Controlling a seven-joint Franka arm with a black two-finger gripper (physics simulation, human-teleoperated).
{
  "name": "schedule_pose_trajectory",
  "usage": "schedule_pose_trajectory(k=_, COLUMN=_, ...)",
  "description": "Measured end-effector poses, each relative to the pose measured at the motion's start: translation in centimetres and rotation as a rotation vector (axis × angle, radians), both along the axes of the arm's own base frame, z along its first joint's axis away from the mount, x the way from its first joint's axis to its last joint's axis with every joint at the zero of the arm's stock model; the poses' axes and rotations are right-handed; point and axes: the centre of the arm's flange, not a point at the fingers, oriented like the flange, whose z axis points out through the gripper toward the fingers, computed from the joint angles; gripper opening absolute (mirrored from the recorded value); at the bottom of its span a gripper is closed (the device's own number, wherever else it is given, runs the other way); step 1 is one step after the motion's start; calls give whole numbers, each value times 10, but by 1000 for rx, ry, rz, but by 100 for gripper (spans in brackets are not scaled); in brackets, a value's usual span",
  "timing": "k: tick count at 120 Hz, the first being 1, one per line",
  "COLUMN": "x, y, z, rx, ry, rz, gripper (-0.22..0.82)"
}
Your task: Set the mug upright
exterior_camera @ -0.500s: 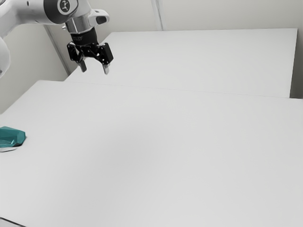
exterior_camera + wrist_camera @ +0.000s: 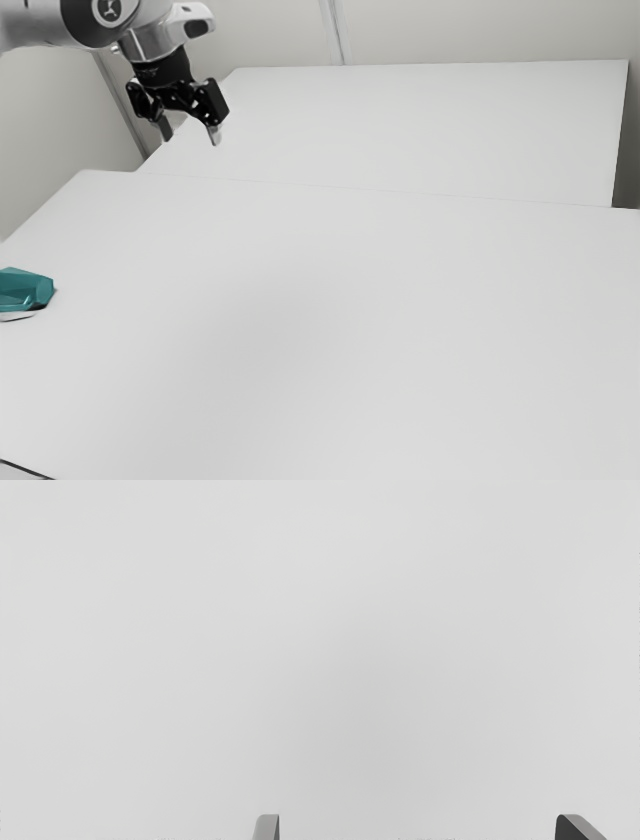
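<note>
Well, the fingers point down, spread wide apart.

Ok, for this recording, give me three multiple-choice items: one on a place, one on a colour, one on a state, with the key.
1. Where in the exterior view is the teal object?
A) At the right edge
B) In the centre
C) At the left edge

2. What colour is the near tabletop?
A) Pale grey-white
B) Dark brown
C) Bright red

3. What is the state of the tool?
A) Shut on the teal object
B) Open, holding nothing
C) Shut, holding nothing

Key:
1 C: the exterior view's left edge cuts it off.
2 A: both views show it pale.
3 B: its fingers stand wide apart with nothing between them.
</note>
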Motion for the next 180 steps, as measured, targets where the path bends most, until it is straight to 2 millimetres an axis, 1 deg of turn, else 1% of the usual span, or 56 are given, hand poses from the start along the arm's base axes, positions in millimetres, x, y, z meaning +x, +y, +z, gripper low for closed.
schedule_pose_trajectory(k=9, x=-23, y=3, z=2, rx=2, ry=5, rz=8, gripper=60)
schedule_pose_trajectory(k=15, x=-30, y=12, z=1, rx=1, ry=8, rz=26, gripper=60)
schedule_pose_trajectory(k=24, x=-34, y=48, z=-6, rx=-1, ry=22, rz=94, gripper=60)
schedule_pose_trajectory(k=35, x=-39, y=93, z=-20, rx=-31, ry=49, rz=161, gripper=60)
schedule_pose_trajectory(k=52, x=-50, y=148, z=-28, rx=-81, ry=59, rz=205, gripper=60)
schedule_pose_trajectory(k=76, x=-71, y=214, z=-58, rx=-129, ry=94, rz=214, gripper=60)
schedule_pose_trajectory(k=91, x=-83, y=251, z=-85, rx=-153, ry=120, rz=205, gripper=60)
schedule_pose_trajectory(k=108, x=-91, y=292, z=-109, rx=-179, ry=123, rz=189, gripper=60)
schedule_pose_trajectory(k=124, x=-97, y=337, z=-132, rx=-215, ry=104, rz=178, gripper=60)
schedule_pose_trajectory(k=140, x=-105, y=385, z=-151, rx=-239, ry=87, rz=165, gripper=60)
schedule_pose_trajectory(k=158, x=-121, y=452, z=-175, rx=-259, ry=69, rz=166, gripper=60)
schedule_pose_trajectory(k=164, x=-126, y=469, z=-182, rx=-265, ry=65, rz=159, gripper=60)
schedule_pose_trajectory(k=169, x=-124, y=481, z=-189, rx=-270, ry=59, rz=145, gripper=60)
schedule_pose_trajectory(k=180, x=-121, y=517, z=-205, rx=-298, ry=20, rz=137, gripper=60)
